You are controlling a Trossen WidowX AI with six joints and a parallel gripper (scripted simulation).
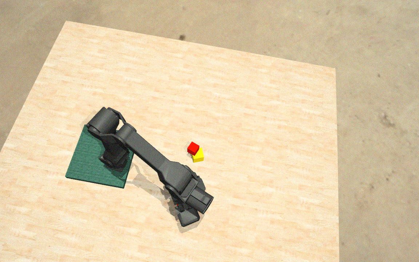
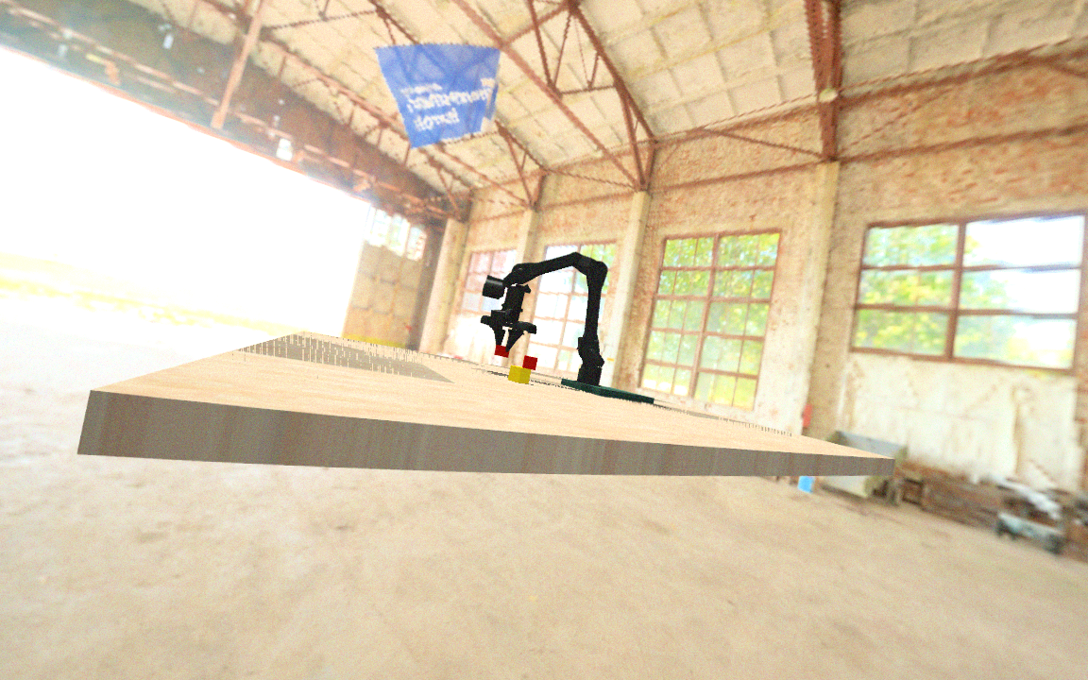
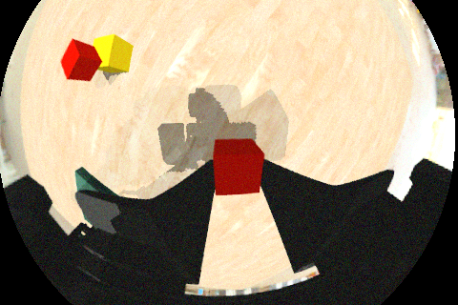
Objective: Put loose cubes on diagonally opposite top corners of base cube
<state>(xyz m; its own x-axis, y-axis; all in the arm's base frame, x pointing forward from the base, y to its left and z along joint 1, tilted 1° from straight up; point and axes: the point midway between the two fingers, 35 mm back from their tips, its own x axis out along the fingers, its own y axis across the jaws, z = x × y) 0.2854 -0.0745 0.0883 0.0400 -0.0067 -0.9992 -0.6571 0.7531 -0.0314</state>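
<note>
The yellow base cube [image 1: 198,156] [image 2: 518,373] [image 3: 114,53] stands on the wooden table [image 1: 237,107]. One red cube [image 1: 193,147] [image 2: 529,362] [image 3: 79,60] sits on one of its top corners. My gripper [image 2: 503,348] [image 3: 236,164] is shut on the second red cube [image 3: 239,166] [image 2: 501,349] and holds it in the air above the table. In the overhead view the held cube is hidden under the wrist [image 1: 193,195]. The held cube hangs off to one side of the base cube, apart from it.
The arm's base stands on a green mat [image 1: 85,159] [image 2: 616,399] [image 3: 86,179]. The arm's shadow [image 3: 217,128] falls on the table below the held cube.
</note>
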